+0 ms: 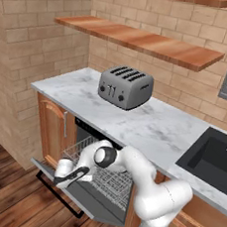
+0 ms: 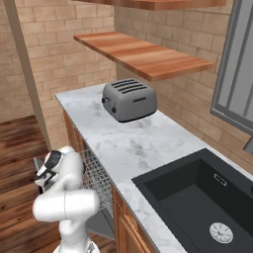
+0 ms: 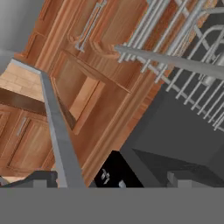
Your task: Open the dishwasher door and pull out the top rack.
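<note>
Door partly down, rack pull in hand: the door (image 1: 93, 203) is only part way open, at a slant, and the gripper (image 1: 73, 175) hovers at the front of the rack (image 1: 105, 177) with its jaws spread wide and nothing between them.

Left base view: at lower centre the grey door hangs at a slant, its black bar handle (image 1: 59, 195) along the outer edge; the silver wire rack juts from the opening under the counter (image 1: 154, 127), apparently only part way out. The next move, I judge, calls for closing on the rack's front rail and drawing straight back.
Right base view: at lower left the arm (image 2: 66, 197) stands before the rack's (image 2: 96, 180) thin grid.
Hand view: wire bars of the rack (image 3: 183, 65) cross the upper right, wooden cabinets (image 3: 83, 78) lie left, and the fingertips (image 3: 37, 178) rise far apart at the bottom.
</note>
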